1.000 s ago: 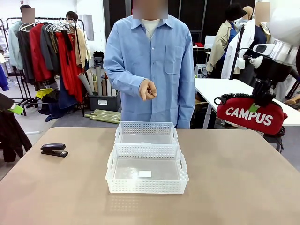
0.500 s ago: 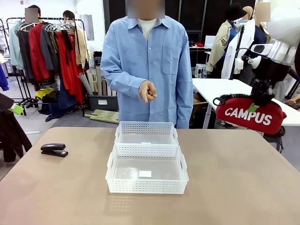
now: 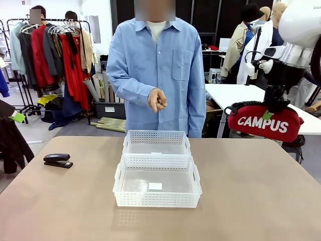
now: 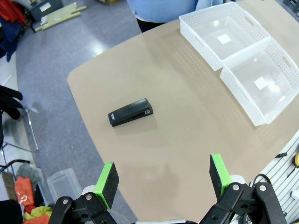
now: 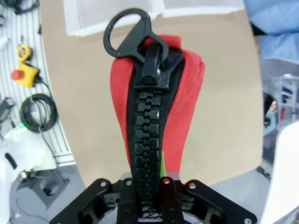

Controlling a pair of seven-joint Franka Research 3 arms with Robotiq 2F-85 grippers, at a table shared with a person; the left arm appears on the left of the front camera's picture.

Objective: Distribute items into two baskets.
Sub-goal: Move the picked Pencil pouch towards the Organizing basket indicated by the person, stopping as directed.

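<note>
A: Looking at the right gripper [image 3: 270,113], what does it have?

B: It is clamped on the red pouch [image 3: 263,123], pinching it at the top edge. The pouch hangs lengthwise under the fingers, with the white "CAMPUS" lettering facing the robot's side.

A: And where is that, relative to the table [image 3: 251,206]?

B: Up in the air at the robot's right, by the far right corner, well apart from both baskets. In the right wrist view the black zip [image 5: 145,135] runs straight up from between the pads, with a black ring at its end.

A: The left gripper [image 4: 163,175]?

B: Spread wide, nothing between the green pads. It hangs high above the table's left part, looking down.

A: The stapler [image 3: 57,160]?

B: Lying flat on the table near the left edge, well apart from the baskets and touching nothing else.

A: The baskets themselves?

B: In the middle of the table, end to end and touching. One basket [image 3: 156,200] is nearer the robot, and the other basket [image 3: 156,135] is on the far side. Each has a small white label on its floor.

A: The person [image 3: 158,60]?

B: Standing at the far side behind the baskets, one hand [image 3: 158,99] loosely closed at waist height, off the table.
</note>
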